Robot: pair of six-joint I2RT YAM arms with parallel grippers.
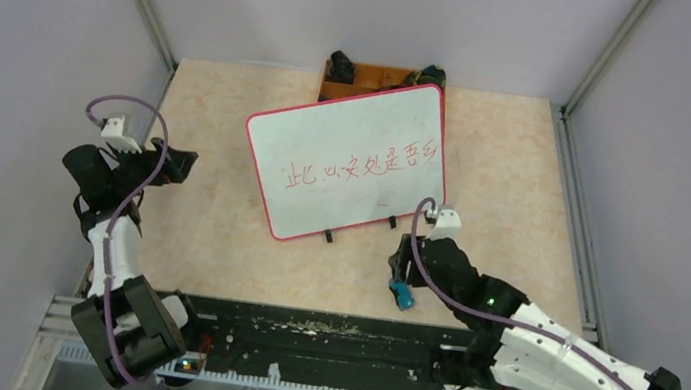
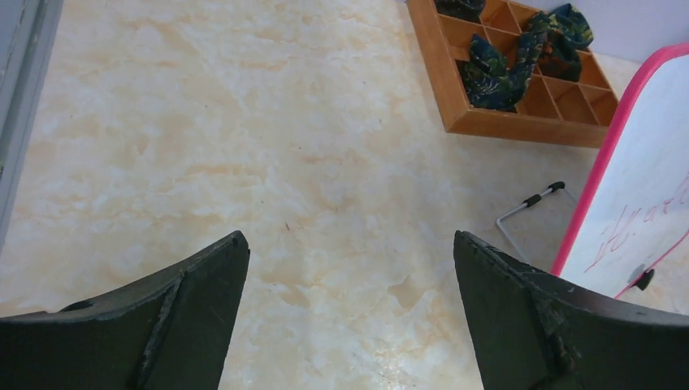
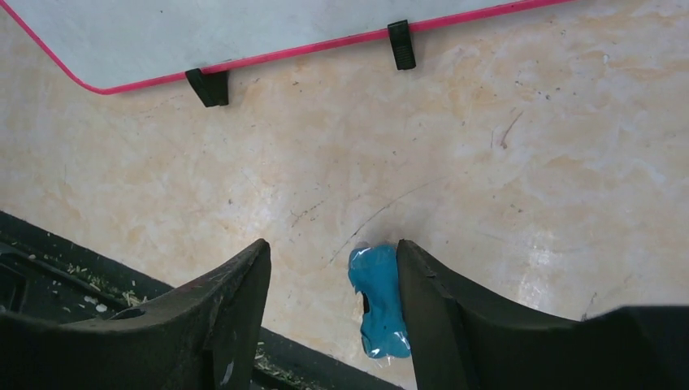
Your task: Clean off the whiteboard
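Marbled tabletop [image 1: 205, 237]: right gripper [image 3: 331, 248], jaws spread, hovers above a blue piece [image 3: 378, 301] at the whiteboard's [image 1: 346, 160] 5 o'clock. Closing off-centre could nudge it off the edge. Left gripper [image 2: 349, 237] is spread and empty.

the whiteboard [image 1: 346, 160] hides part of the wooden tray [image 1: 328, 82]; its red writing [image 1: 344, 177] is legible.
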